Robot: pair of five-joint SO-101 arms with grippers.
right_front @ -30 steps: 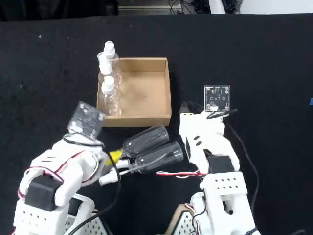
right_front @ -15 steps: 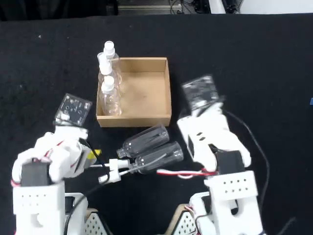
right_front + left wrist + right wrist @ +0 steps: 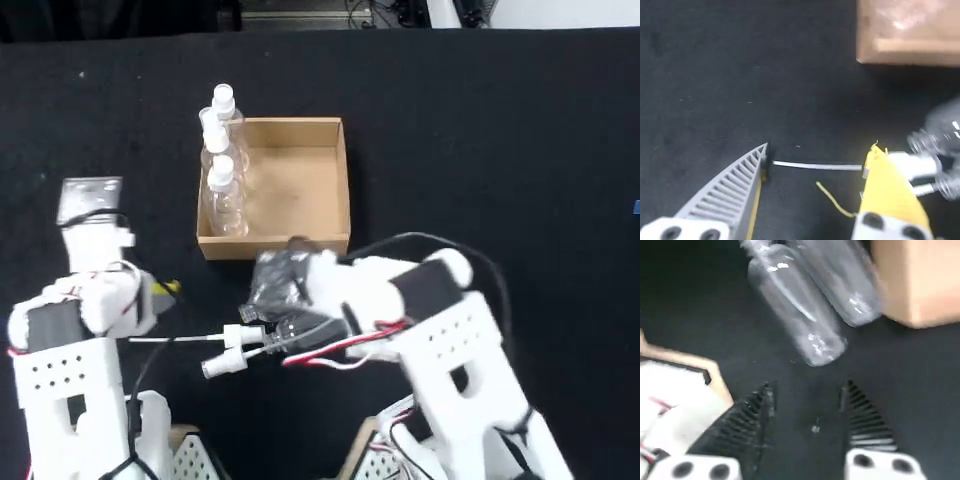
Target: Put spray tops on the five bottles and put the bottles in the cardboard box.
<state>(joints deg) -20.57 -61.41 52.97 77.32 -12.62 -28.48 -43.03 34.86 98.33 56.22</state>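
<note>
The cardboard box point(image 3: 300, 190) holds three spray-topped bottles point(image 3: 225, 195) standing along its left wall. Just in front of the box, the right gripper point(image 3: 807, 390) hovers with its jaws wide apart and empty, near two bottles point(image 3: 795, 305) lying on their sides. Front-left of the box, the left gripper point(image 3: 819, 150) gapes empty around a thin tube point(image 3: 815, 165). Two spray tops point(image 3: 238, 338) lie by the fallen bottles' necks.

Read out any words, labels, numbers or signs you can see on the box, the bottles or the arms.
No text can be read here.
cardboard box: plain brown walls, no print showing.
standing bottles and lying bottles: clear, no label showing.
wrist board on the left arm: too blurred to tell.
</note>
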